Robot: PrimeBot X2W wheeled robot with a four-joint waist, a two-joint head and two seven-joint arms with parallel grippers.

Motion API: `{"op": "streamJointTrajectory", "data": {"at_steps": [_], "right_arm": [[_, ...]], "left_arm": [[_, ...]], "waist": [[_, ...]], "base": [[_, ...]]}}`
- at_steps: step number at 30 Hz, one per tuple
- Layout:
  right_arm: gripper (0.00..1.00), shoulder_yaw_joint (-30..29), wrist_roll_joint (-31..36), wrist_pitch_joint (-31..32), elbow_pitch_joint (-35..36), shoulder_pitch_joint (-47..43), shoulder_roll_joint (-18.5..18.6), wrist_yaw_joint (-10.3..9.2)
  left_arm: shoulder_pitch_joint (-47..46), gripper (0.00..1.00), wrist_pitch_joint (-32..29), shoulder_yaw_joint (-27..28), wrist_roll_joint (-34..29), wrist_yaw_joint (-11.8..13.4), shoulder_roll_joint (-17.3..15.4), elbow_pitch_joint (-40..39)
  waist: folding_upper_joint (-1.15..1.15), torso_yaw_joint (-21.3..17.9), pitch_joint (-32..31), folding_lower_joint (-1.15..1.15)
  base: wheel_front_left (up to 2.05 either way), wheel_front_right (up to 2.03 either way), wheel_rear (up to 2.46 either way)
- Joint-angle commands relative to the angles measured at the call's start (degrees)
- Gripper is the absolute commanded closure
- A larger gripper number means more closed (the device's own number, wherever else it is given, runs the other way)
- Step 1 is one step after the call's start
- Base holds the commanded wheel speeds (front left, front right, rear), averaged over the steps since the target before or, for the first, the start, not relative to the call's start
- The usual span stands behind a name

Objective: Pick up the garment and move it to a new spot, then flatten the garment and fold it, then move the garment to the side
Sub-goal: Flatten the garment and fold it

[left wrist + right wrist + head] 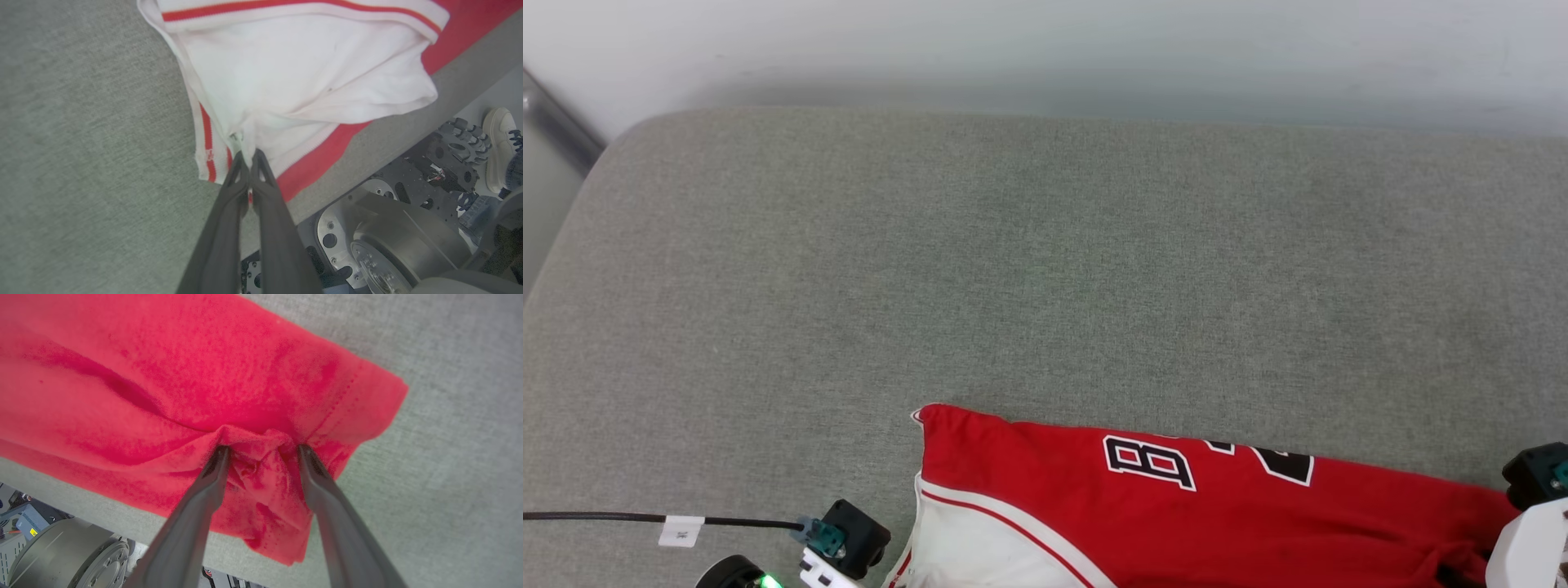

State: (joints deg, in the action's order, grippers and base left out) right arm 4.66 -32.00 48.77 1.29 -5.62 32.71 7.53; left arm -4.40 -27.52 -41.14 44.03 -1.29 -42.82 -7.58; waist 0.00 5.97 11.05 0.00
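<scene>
The garment [1176,506] is a red jersey with black white-outlined letters, lying at the near edge of the grey cushion [1013,269]. Its white sleeve [302,73] with red striped trim spreads in front of my left gripper [246,155], which is shut on a pinch of the white fabric near the trim. In the right wrist view the red hem corner [163,375] lies bunched between the spread fingers of my right gripper [263,451]. That gripper is open, with both fingertips resting against the crumpled fold.
The cushion's front edge [388,134] runs just behind both grippers, with the robot's metal base [408,245] and a person's white shoe [500,143] below it. A pale wall [1045,49] backs the cushion. A black cable [605,517] trails left.
</scene>
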Motion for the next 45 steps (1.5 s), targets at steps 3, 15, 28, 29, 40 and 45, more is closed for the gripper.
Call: {"op": "streamJointTrajectory", "data": {"at_steps": [3, 15, 28, 29, 40, 45], "right_arm": [[0.0, 0.02, -1.11, -0.91, -0.69, 0.36, 0.59, -0.07], [0.0, -9.72, -1.5, 2.99, 11.88, -2.96, -1.67, -0.07], [0.0, -23.18, 6.35, 2.88, 10.8, -3.03, -19.71, -0.06], [0.0, -23.88, 6.69, 2.47, 10.06, -2.7, -20.87, -0.06], [0.0, -27.53, 9.49, -3.69, -0.4, 0.17, -27.49, -0.06], [0.0, -25.49, 8.28, -3.72, -6.41, 0.52, -29.45, -0.04]], "left_arm": [[-0.6, 0.0, 2.13, 0.37, -0.21, -0.27, 0.93, 1.09], [-0.9, 0.0, 19.74, 8.37, -2.12, 4.9, 5.8, -0.48], [0.29, 0.0, 42.66, 18.86, -12.6, 10.53, 13.98, 3.66], [0.17, 0.0, 42.73, 20.51, -14.57, 10.74, 15.12, 2.48], [4.34, 0.0, 42.74, 30.94, -31.39, 4.31, 24.79, -4.33], [4.59, 0.0, 42.75, 32.9, -34.31, 1.0, 27.3, -3.92]], "waist": [[0.0, -0.07, -1.59, 0.0], [0.0, -1.43, -5.46, 0.0], [0.0, -2.17, -3.83, 0.0], [0.0, -2.1, -3.56, 0.0], [0.0, -0.36, -0.44, 0.0], [0.0, 0.46, -0.12, 0.0]], "base": [[0.0, 0.0, 0.0], [0.0, 0.0, 0.0], [0.0, 0.0, 0.0], [0.0, 0.0, 0.0], [0.0, 0.0, 0.0], [0.0, 0.0, 0.0]]}}
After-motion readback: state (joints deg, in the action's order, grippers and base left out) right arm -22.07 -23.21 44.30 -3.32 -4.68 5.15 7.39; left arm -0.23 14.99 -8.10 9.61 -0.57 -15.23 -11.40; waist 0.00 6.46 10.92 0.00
